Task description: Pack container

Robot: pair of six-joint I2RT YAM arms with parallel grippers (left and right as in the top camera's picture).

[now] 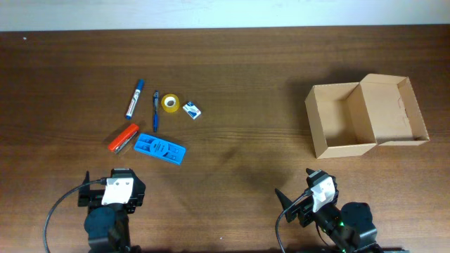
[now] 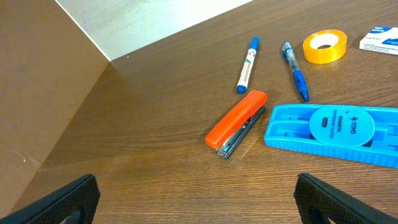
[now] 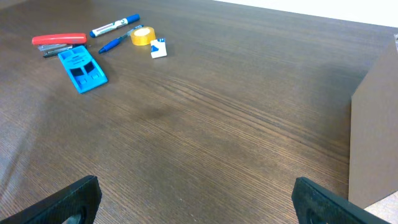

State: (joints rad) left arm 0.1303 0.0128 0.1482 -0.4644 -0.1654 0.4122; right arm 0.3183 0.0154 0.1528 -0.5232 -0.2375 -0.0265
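so far nothing's packed: my left claw [image 2: 196, 190] and right claw [image 3: 196, 190] gape wide, empty; small tan cardboard box [image 1: 330, 116] ahead sits bare.

I have a wide bare stretch of table [image 1: 246, 91] between the box [image 1: 365, 116] on my right and the small clutter on my left. Straight ahead of the left gripper [image 2: 199, 205], the stapler [image 2: 237, 123] and tray [image 2: 336, 127] lie nearly touching. The marker [image 2: 247, 64], pen [image 2: 296, 71] and tape [image 2: 324, 46] crowd just behind them.
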